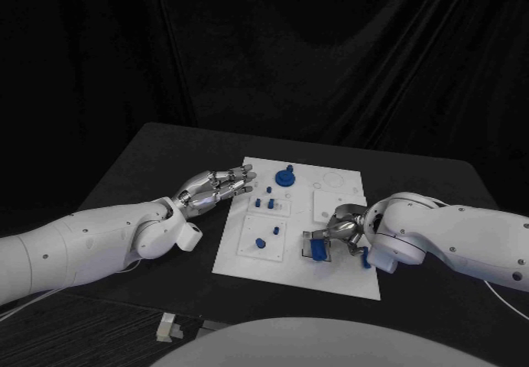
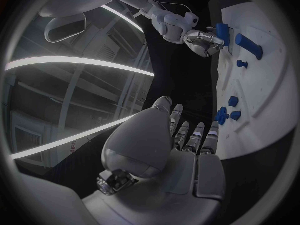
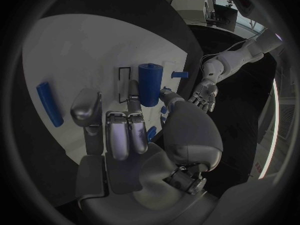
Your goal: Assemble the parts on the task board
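The white task board (image 1: 331, 275) lies mid-table. My right hand (image 1: 344, 229) pinches a blue cylinder (image 1: 317, 249) between thumb and fingers, level over a black-outlined slot near the board's front edge; the right wrist view shows the blue cylinder (image 3: 150, 84) at the fingertips (image 3: 133, 92). A longer blue bar (image 1: 366, 261) lies flat on the board beside that hand. My left hand (image 1: 215, 187) hovers at the board's left edge, fingers apart and stretched, holding nothing. A round blue part with a knob (image 1: 286, 180) stands at the far end, and small blue pegs (image 1: 264, 203) sit near the left hand.
Another small blue peg (image 1: 260, 243) stands in the board's front-left square. The black table (image 1: 154, 160) spreads round the board, with its front edge close to the board's front. A small pale block (image 1: 167, 327) lies below the table's front left edge.
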Robot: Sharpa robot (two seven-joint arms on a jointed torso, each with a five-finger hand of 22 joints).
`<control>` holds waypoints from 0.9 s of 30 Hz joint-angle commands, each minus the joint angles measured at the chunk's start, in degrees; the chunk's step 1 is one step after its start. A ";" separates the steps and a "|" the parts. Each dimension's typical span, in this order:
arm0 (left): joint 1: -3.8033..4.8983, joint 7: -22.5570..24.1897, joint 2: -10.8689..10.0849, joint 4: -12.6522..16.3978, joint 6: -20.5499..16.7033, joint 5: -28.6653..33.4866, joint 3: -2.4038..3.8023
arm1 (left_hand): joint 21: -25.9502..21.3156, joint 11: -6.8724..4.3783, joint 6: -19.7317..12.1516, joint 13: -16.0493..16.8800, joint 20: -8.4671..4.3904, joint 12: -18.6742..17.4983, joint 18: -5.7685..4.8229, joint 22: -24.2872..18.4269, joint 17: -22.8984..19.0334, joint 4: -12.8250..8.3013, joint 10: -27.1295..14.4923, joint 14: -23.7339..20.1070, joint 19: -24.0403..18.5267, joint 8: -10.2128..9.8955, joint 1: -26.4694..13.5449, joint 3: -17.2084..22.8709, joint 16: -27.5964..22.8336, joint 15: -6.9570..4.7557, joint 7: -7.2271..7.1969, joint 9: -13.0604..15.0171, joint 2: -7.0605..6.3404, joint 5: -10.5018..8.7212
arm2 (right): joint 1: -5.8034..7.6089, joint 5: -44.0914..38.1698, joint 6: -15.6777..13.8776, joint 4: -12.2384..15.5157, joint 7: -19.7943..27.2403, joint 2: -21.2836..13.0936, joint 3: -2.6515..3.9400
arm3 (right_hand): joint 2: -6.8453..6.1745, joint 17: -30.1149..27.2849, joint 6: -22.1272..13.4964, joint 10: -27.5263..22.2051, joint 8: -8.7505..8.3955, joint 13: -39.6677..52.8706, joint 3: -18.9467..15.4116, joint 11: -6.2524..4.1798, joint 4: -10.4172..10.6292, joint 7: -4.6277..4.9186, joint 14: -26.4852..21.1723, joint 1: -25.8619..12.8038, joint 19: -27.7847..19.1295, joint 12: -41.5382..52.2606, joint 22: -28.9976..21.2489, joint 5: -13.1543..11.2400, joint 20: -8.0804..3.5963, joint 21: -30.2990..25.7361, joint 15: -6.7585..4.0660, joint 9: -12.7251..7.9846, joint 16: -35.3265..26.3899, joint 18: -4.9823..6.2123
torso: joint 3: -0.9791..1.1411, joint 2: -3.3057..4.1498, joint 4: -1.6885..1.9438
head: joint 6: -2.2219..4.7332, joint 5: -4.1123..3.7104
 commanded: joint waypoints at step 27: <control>-0.08 1.08 0.31 -0.07 1.22 0.34 0.05 | -0.32 0.48 0.11 -0.04 -0.12 0.75 -1.74 -0.61 0.38 -0.12 -0.34 -0.25 -0.24 1.02 0.47 1.29 0.59 0.72 0.39 0.27 0.26 1.23 | -0.19 -1.42 -1.82 -0.04 -0.29 0.13 0.03 | 2.57 13.27 -0.75 6.07 0.40 15.34 5.93 -0.56 1.17 -0.02 5.32 -0.84 0.20 0.71 7.63 -5.88 0.42 -2.08 -0.67 2.83 -0.60 1.23 | 0.01 -0.05 -0.06 | 0.00 0.26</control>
